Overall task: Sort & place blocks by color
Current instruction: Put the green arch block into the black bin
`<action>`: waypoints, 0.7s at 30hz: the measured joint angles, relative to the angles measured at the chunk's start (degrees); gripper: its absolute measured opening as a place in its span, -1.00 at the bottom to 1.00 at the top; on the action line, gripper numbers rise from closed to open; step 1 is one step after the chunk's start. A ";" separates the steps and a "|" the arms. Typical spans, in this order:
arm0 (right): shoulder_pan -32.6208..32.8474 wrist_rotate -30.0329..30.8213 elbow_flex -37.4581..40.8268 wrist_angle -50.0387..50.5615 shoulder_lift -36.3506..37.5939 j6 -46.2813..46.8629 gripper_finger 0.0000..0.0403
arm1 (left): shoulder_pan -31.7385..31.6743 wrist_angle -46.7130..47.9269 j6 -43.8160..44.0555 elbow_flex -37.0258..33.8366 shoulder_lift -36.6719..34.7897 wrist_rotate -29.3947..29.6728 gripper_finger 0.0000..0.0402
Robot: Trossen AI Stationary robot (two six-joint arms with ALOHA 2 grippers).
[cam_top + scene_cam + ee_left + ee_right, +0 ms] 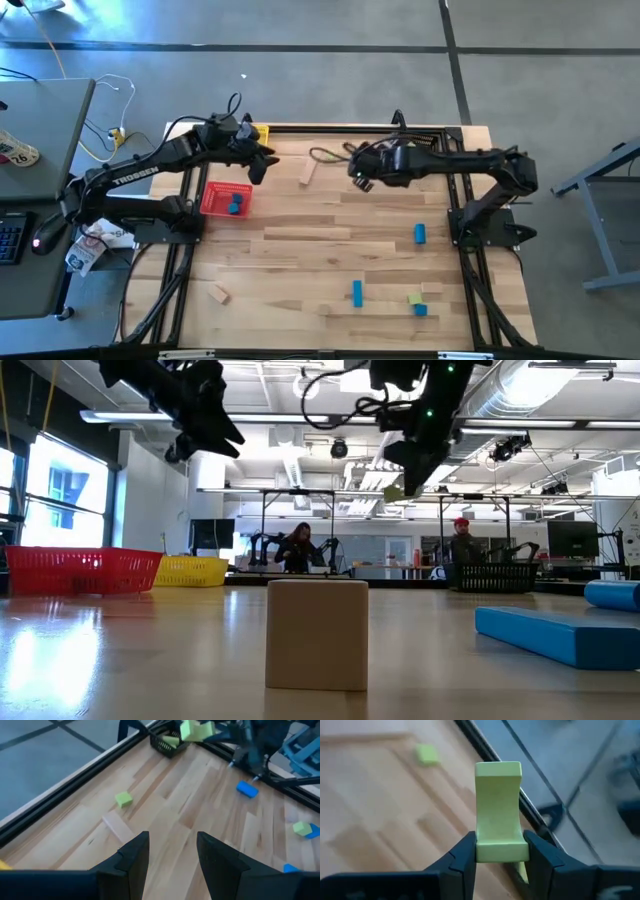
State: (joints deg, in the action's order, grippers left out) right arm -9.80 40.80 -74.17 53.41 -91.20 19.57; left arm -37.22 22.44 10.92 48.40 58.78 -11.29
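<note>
One light green block is clamped between the right gripper fingers, held up off the table near the black basket at the far edge. It looks like a notched or arch-shaped wooden piece, pinched on its two flat side faces low down, most of it standing proud of the fingertips. Judgement: light, rigid, painted wood, so slightly slick; grip on parallel flats is the right one, moderate squeeze is enough, nothing fragile

Left gripper is empty, fingers apart, hovering above the table on the red basket side of the black basket. Red basket holds blue blocks, with a yellow basket just beyond it

More blocks lie loose, all well apart from the black basket: a green cube and tan bar nearer, blue bars and a small green-blue cluster toward the near edge. Same handling for all: small stiff pieces, take across the short flat sides; bars across the width, not the ends
</note>
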 joint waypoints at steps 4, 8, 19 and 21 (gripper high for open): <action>-4.46 0.65 0.00 6.15 1.18 6.29 -0.47 | 0.94 -1.86 -0.03 0.00 0.69 -0.02 -0.25; -10.47 -2.20 0.00 12.04 0.61 10.37 -0.47 | 1.86 -3.30 -0.64 0.00 1.59 -0.04 -0.25; -25.68 -14.05 0.00 13.64 0.07 7.36 -0.47 | 2.52 -3.00 -1.03 0.00 5.52 -0.06 -0.25; -28.15 -16.50 0.00 13.64 0.07 5.96 -0.47 | 2.52 -3.14 -1.05 0.00 6.17 -0.08 -0.25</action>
State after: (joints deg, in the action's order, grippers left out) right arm -37.95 24.30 -74.17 67.05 -91.13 25.53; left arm -34.70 19.30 9.87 48.40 64.95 -11.38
